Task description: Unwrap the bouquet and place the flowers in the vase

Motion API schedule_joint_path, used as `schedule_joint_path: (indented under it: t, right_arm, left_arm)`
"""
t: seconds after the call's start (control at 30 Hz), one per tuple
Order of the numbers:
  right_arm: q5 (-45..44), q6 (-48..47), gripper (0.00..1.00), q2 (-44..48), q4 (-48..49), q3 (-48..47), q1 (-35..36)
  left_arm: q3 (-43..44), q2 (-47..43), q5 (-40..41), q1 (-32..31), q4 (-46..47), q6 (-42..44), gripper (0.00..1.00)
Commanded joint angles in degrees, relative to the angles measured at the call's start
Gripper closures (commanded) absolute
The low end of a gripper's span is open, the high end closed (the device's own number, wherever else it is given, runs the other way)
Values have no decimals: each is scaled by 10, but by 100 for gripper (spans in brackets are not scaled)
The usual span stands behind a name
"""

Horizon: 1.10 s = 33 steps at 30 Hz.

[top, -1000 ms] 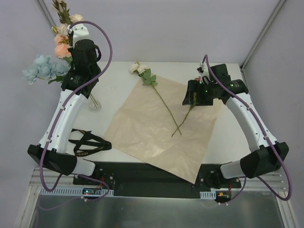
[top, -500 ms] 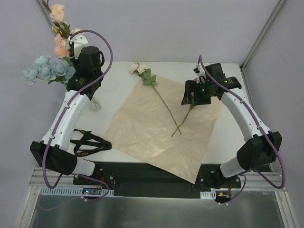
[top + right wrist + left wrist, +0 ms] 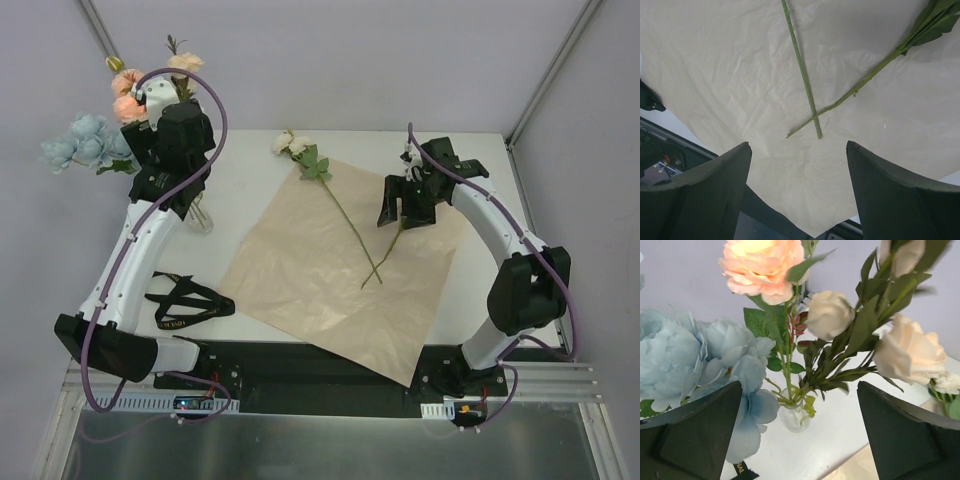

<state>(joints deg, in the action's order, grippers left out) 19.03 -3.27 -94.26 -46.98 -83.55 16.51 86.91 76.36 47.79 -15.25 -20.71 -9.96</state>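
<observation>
the left gripper (image 3: 799, 390) is gaping wide in the upper left of the overhead view, gripping nothing, looking down on the vase (image 3: 794, 417), where blue, peach and cream flowers (image 3: 760, 260) are standing. the right gripper (image 3: 798, 147) is also spreading wide and empty, hovering right of centre over the flattened wrapping paper (image 3: 320, 285), where two stems (image 3: 814, 118) are lying crossed. the black ribbon (image 3: 185, 300) is lying at lower left.

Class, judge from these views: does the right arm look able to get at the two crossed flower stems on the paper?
Probably yes. The right gripper hangs open just above the two crossed flower stems, which lie bare on the flat wrapping paper, nothing between them and it.
</observation>
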Motion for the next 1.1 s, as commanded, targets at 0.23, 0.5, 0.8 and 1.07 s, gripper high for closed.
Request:
schedule_joint_path:
  t: [0.23, 0.5, 0.8, 1.07]
  right_arm:
    - [2, 55, 23, -33, 6, 4, -23]
    - [-34, 106, 48, -73, 15, -7, -25]
    - [-118, 230, 53, -129, 17, -19, -28]
    - [-144, 258, 63, -189, 15, -51, -28]
  left_arm:
    - [19, -78, -166, 7, -62, -96, 4]
    - [17, -78, -358, 7, -62, -123, 10]
    - [17, -86, -443, 7, -68, -121, 10]
    - [-8, -109, -490, 7, -73, -99, 6]
